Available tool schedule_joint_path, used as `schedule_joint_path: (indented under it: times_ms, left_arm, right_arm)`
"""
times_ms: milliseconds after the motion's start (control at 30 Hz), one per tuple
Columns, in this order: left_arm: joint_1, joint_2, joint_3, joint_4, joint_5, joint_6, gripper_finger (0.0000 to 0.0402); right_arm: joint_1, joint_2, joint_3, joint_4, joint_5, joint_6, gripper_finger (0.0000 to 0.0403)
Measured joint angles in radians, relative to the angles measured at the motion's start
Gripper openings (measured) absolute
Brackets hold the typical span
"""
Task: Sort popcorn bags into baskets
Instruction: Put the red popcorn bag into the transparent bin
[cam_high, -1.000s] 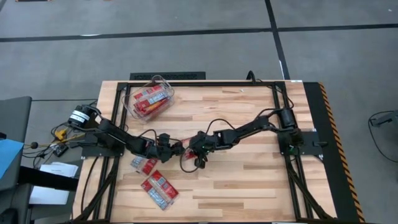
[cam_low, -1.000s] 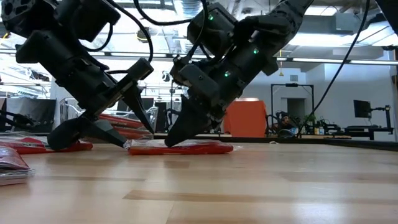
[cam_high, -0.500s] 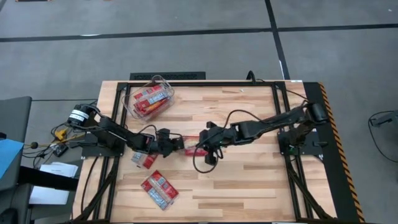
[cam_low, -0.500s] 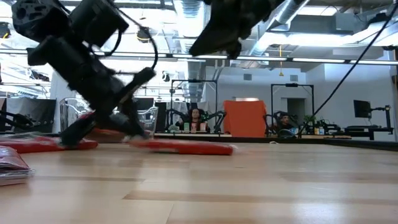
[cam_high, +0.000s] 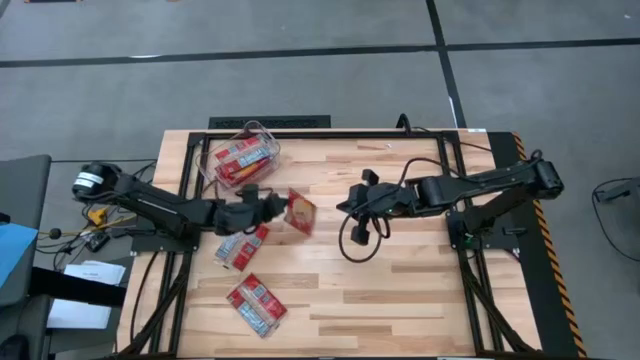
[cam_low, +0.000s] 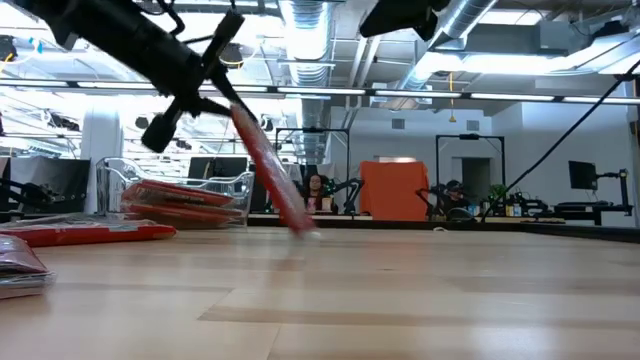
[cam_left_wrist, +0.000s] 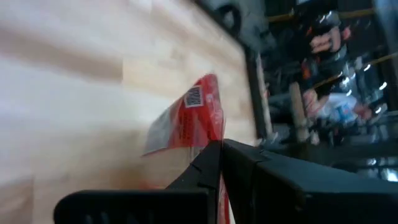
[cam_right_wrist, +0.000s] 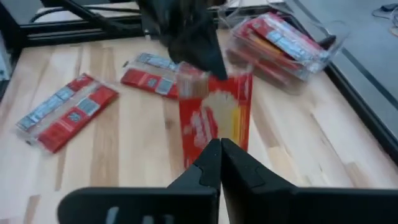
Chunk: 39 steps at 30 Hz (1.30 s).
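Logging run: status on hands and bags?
Left hand shut on popcorn bag, lifted beside clear bin. Right hand shut, empty, apart. Nothing blocking bin.

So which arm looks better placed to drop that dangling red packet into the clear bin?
The left. Its gripper already pinches the flat red popcorn packet, lifted beside the clear plastic bin. The right gripper sits empty, farther away, jaws together.

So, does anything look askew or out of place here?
One popcorn bag hangs tilted from the left pincer, pinched by one edge, lower end near the table. Loose bags lie scattered, unsorted, outside the clear bin. Right pincer is shut and empty.
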Motion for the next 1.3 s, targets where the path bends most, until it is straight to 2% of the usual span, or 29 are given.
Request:
schedule_joint_path:
  times_ms: [233,533,767,1000,1133,1300]
  left_arm:
    - [0.090,-0.124,0.000,0.005,-0.020,0.103,0.0000]
    - [0.239,-0.256,0.001,0.049,-0.018,0.238,0.0000]
    - [0.376,-0.372,0.001,0.045,-0.031,0.346,0.0000]
    - [0.498,-0.396,0.001,-0.165,-0.023,0.344,0.0000]
    - [0.538,-0.389,0.001,-0.304,-0.021,0.277,0.0000]
    - [0.564,-0.390,0.001,-0.332,-0.008,0.259,0.0000]
  right_arm:
    - [0.003,-0.005,0.000,-0.032,0.000,-0.014,0.0012]
    - [0.002,0.027,0.000,-0.050,-0.002,-0.015,0.0035]
    - [0.002,0.025,0.000,-0.044,-0.003,-0.025,0.0014]
    - [0.001,0.025,0.000,-0.043,-0.003,-0.040,0.0030]
    - [0.000,0.025,0.000,-0.046,-0.003,-0.041,0.0032]
    - [0.000,0.025,0.000,-0.062,-0.003,-0.044,0.0017]
